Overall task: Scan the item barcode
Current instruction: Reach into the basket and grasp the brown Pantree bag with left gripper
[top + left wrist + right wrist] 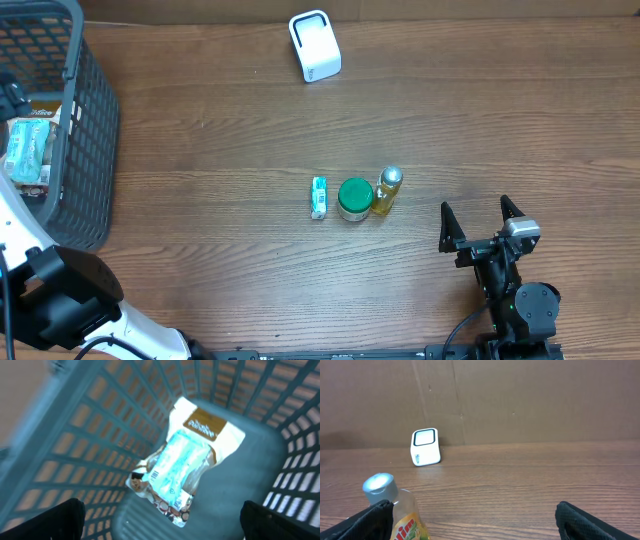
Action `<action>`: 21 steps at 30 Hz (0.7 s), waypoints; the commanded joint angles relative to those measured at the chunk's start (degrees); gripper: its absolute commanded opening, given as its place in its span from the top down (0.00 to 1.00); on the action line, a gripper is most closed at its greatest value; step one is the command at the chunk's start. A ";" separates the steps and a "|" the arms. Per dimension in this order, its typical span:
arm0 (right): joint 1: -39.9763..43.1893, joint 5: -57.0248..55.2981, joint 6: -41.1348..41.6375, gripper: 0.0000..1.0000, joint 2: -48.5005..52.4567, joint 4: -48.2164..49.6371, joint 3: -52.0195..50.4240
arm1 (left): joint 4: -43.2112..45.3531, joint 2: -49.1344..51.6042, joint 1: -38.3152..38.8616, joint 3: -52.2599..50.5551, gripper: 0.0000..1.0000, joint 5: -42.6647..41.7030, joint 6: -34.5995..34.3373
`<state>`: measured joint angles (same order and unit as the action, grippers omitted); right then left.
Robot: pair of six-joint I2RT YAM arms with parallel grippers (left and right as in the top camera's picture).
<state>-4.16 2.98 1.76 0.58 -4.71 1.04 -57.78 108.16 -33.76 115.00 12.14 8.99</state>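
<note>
The desk (200, 150) carries a basket (85, 150), likely the bin for scanned goods. The left gripper (165, 522) hangs over a teal pack (175, 465) in it, jaws apart; the pack's print is blurred. The scanner (314, 46) faces the unscanned row: bottle (387, 190) with red lettering cut off, jar (354, 198), box (319, 197). The right gripper (476, 215), jaws apart too, waits near the bottle.

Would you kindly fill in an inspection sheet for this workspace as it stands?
Surface: wooden table, no spills seen.
Job's things: white scanner at the far edge; teal box, green-lidded jar and yellow bottle in a row at centre; grey basket on the left, holding a teal packet on a white pouch.
Clutter: nothing seen.
Grippers: left gripper over the basket, jaws open, empty; right gripper right of the bottle, jaws open, empty.
Cables: black cable beside the right arm's base.
Surroundings: brown wall behind the table.
</note>
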 commanded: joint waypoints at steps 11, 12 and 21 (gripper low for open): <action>-0.22 -0.13 0.42 0.00 -0.42 0.22 -0.59 | 15.74 0.33 -0.13 -18.99 0.01 -1.88 9.27; -0.22 -0.13 0.42 0.00 -0.42 0.22 -0.59 | 16.74 0.33 -0.22 -19.71 0.00 -1.92 9.27; -0.22 -0.13 0.42 0.00 -0.42 0.22 -0.59 | 21.90 4.07 -2.12 -22.71 0.00 -9.18 12.02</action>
<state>-4.16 2.98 1.76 0.58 -4.73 1.04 -36.32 109.65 -34.68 92.99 7.33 18.31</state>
